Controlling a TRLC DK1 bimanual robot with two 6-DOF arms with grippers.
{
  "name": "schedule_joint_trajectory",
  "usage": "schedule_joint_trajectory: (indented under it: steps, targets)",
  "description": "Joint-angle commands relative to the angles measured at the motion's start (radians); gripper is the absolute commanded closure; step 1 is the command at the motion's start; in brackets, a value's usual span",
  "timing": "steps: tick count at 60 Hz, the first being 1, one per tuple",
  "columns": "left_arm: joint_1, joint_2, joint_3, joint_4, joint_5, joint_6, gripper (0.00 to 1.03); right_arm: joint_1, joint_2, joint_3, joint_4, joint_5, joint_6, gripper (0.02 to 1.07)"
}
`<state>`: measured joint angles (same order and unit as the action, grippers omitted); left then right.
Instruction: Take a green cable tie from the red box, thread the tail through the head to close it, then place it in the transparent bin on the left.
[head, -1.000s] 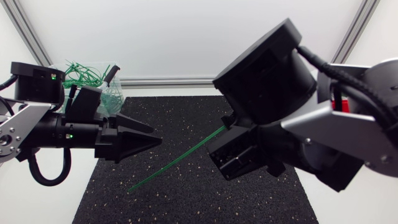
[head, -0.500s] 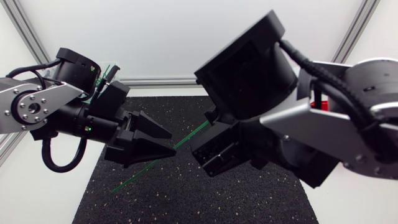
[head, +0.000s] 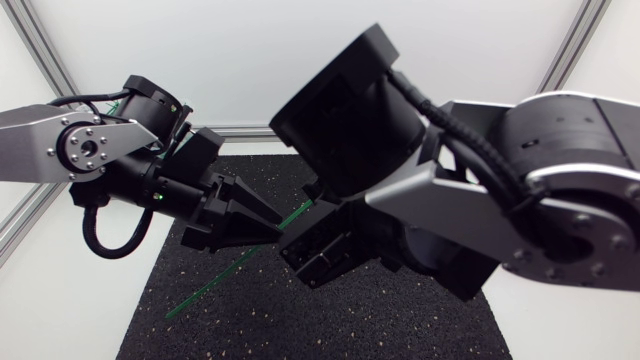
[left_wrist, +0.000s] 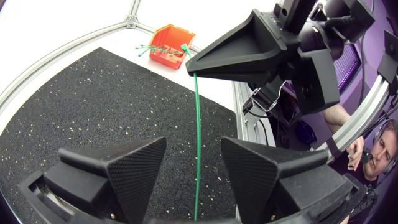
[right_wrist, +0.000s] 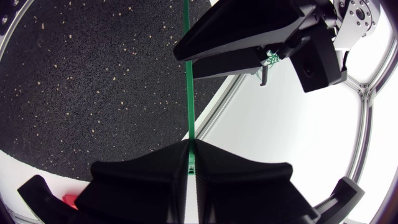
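Quick status from us: the green cable tie (head: 205, 290) is out of the red box (left_wrist: 171, 45) and up in the air over the black mat (head: 300, 320), so we'd call step one done. The right gripper (right_wrist: 188, 143) is clamped tight on one end of it, fingers pressed together with the strap poking straight out ahead. The left gripper (left_wrist: 193, 144) is about half open, and the strap runs right down the gap between its fingers without either one touching it, as far as we can see.

The tie is a straight strip with no loop in it, so threading the tail through the head is yet to come, then the drop in the clear bin. The left arm hides most of that bin from above.

Labels or writing: nothing we can read anywhere.
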<state>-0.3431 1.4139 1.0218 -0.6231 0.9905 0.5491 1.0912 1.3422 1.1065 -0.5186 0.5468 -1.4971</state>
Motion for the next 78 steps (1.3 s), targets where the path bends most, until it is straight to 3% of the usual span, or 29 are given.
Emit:
schedule_joint_trajectory:
  steps: [1,8,19,26,32,44,46,78]
  targets:
    - [0.012,0.034,0.044,-0.036,0.008,0.063,0.47,0.012,0.021,0.026,0.009,-0.004,-0.029,1.01]
    - [0.013,0.053,0.054,-0.046,-0.001,0.08,0.48,0.013,0.029,0.027,0.011,-0.004,-0.028,1.01]
    - [0.027,0.059,0.075,-0.052,-0.001,0.086,0.65,0.016,0.034,0.027,0.011,-0.001,-0.026,1.01]
    - [0.029,0.059,0.078,-0.064,-0.003,0.098,0.66,0.018,0.035,0.03,0.011,0.001,-0.026,1.01]
    - [0.029,0.062,0.078,-0.07,-0.006,0.103,0.83,0.018,0.038,0.033,0.011,0.001,-0.026,1.01]
    - [0.024,0.063,0.086,-0.096,-0.007,0.112,0.82,0.021,0.043,0.033,0.011,0.002,-0.025,1.01]
    - [0.021,0.063,0.087,-0.101,-0.007,0.115,0.78,0.022,0.043,0.033,0.011,0.002,-0.023,1.01]
    - [-0.005,0.062,0.087,-0.124,-0.013,0.129,0.79,0.024,0.041,0.013,0.02,0.005,-0.022,1.01]
